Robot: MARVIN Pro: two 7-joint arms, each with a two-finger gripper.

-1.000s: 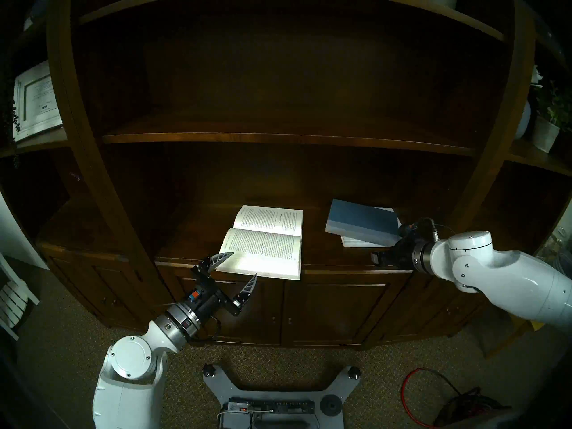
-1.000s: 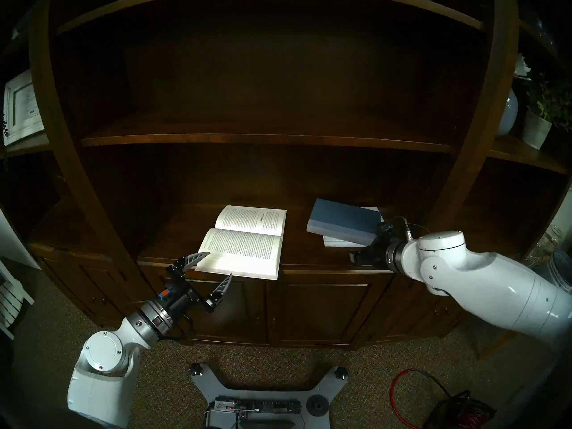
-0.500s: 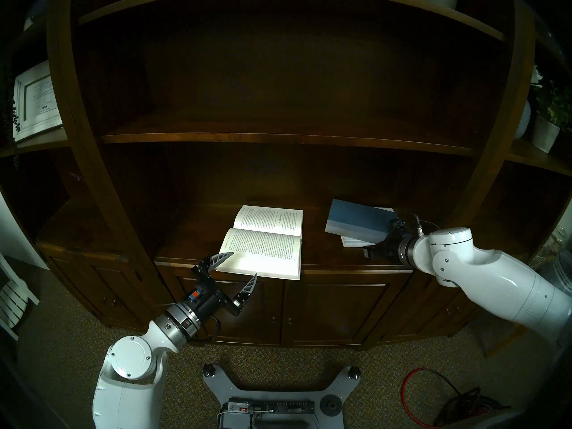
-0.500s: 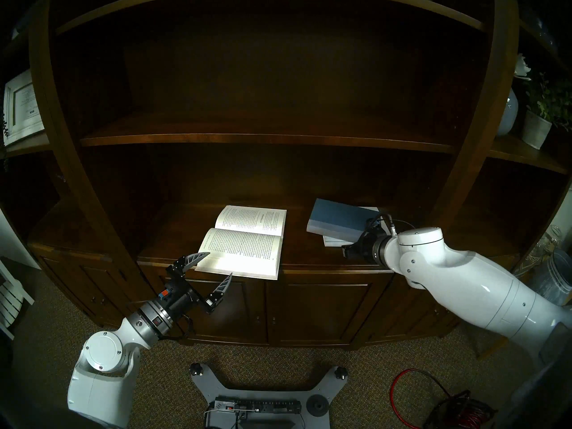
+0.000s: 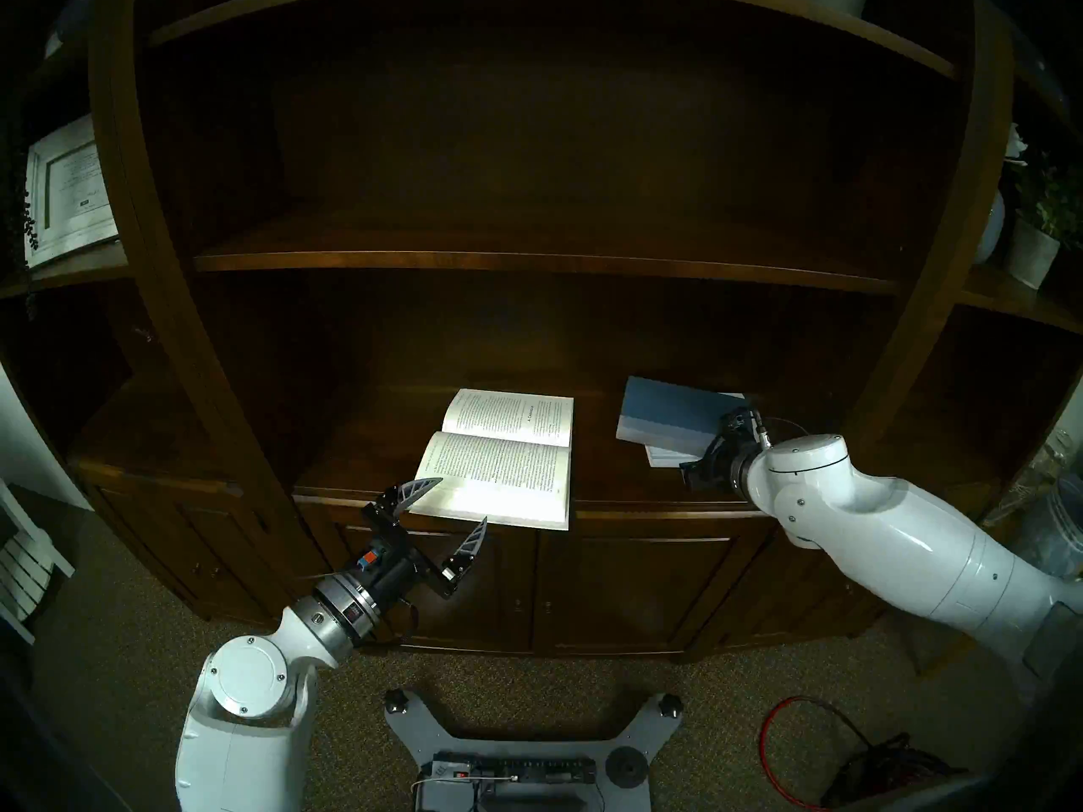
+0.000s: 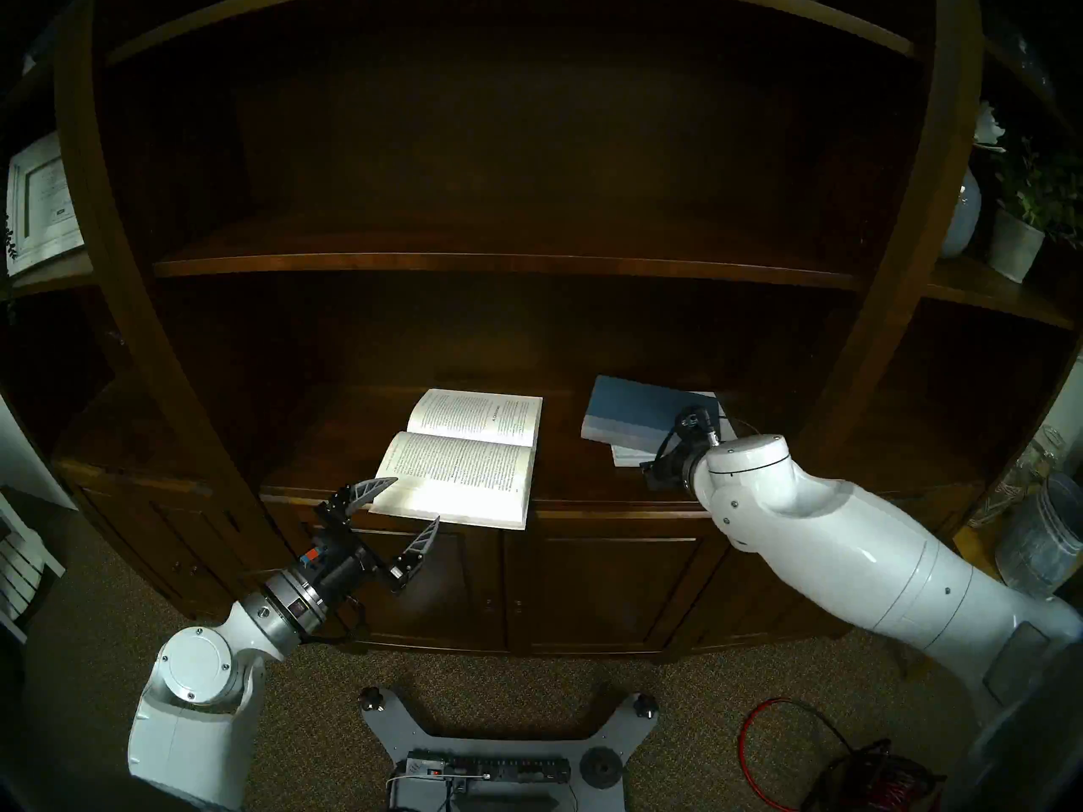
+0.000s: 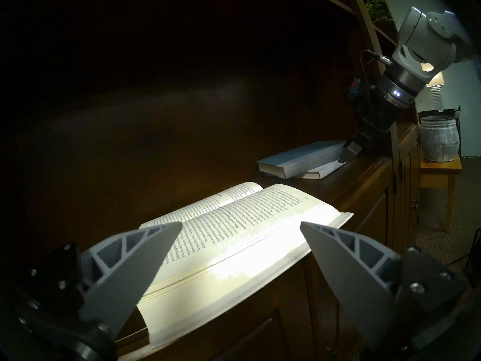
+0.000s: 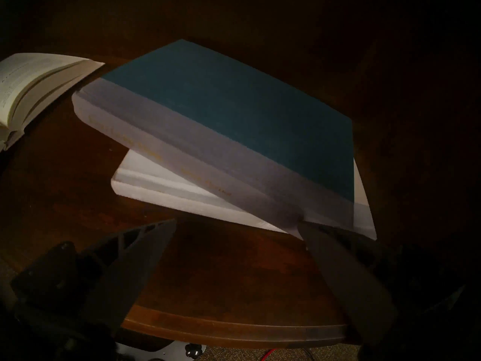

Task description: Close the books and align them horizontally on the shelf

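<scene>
The left arm reaches up from low at the front-left, wrist angled toward the bench (image 5: 633, 488), and its claw (image 5: 463, 498) sits at the front edge with fingers spread wide and nothing between them. One finger lies over the near left corner of the open book (image 5: 498, 459); the other hangs just in front of the bench edge, below the book's overhanging front edge.

The open book lies pages-up at the middle of the bench, its near edge jutting past the front edge.

The right arm comes in from the right, forearm slanting up and wrist bent down toward the stack near the right end. Its claw (image 8: 236, 221) is also wide open and holds nothing; one fingertip touches the near right corner of the blue book (image 8: 234, 113), the other hovers over bare wood.

The blue book lies closed and skewed on top of the white book (image 8: 166, 188), which is also closed and flat on the bench.
</scene>
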